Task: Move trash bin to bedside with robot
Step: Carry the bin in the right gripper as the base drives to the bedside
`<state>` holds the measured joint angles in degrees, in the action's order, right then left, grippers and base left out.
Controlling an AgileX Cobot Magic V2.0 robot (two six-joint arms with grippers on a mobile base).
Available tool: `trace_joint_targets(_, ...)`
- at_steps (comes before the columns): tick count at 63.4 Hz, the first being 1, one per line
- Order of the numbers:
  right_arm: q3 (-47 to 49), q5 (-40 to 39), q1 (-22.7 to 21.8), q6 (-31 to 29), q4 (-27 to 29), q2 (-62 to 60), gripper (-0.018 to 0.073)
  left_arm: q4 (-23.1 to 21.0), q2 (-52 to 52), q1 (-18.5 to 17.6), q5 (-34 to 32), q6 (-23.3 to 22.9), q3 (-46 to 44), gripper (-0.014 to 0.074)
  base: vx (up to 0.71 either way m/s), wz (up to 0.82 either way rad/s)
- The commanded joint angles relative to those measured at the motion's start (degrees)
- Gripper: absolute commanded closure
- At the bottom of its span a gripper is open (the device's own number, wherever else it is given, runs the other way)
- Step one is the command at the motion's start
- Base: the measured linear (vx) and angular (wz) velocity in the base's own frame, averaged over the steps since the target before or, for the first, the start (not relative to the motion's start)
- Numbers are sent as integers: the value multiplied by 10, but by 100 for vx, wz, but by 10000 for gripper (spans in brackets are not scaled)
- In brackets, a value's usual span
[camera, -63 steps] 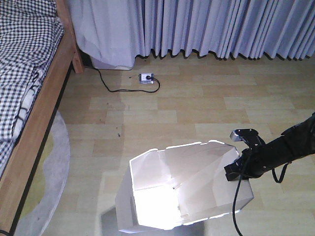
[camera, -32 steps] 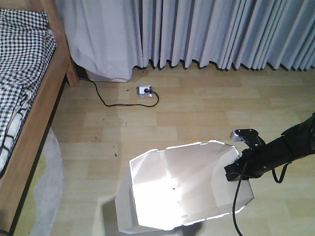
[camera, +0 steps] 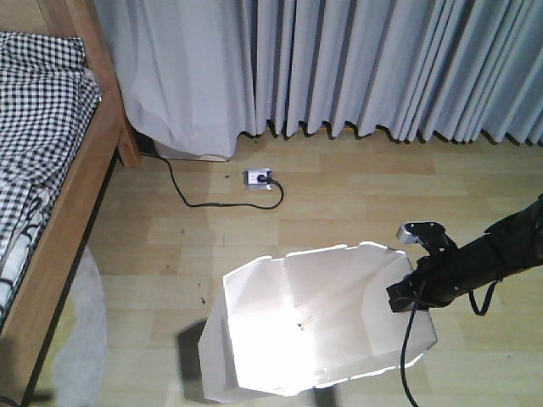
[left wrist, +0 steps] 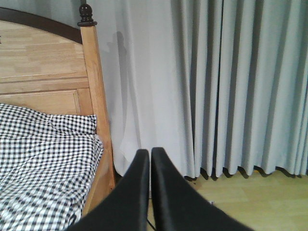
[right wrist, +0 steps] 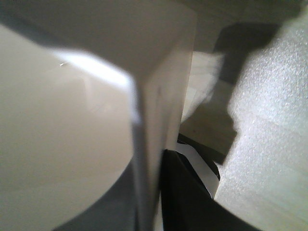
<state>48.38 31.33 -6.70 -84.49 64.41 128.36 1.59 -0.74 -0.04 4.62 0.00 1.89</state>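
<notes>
One step in hand: hauls white, thin-walled plastic trash bin (camera: 314,326) alongside light-wood bed (camera: 75,212) with checkered bedding, well apart. Clamps bin rim in right gripper (camera: 409,292) jaws; holds left gripper (left wrist: 150,161) jaws pressed together, empty. Next: keep clamp firm, steer left to bedside.

1. Bare floor (camera: 161,246) between trash bin (camera: 314,326) and bed frame (camera: 68,225): open lane.
2. Power strip (camera: 257,178) and cable (camera: 229,204) lie near the curtain (camera: 356,68).
3. Rug (camera: 81,339) edges the bed.
</notes>
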Motion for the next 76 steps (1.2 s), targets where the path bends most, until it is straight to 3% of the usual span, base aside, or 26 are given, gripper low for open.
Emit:
trace_joint_targets(1, 5, 115, -2, 0, 34, -41, 564, -5, -8, -4, -43, -8, 7, 603, 24, 4)
trace_joint_targets(76, 5, 118, -2, 0, 34, -41, 564, -5, -8, -4, -43, -8, 7, 603, 21, -1)
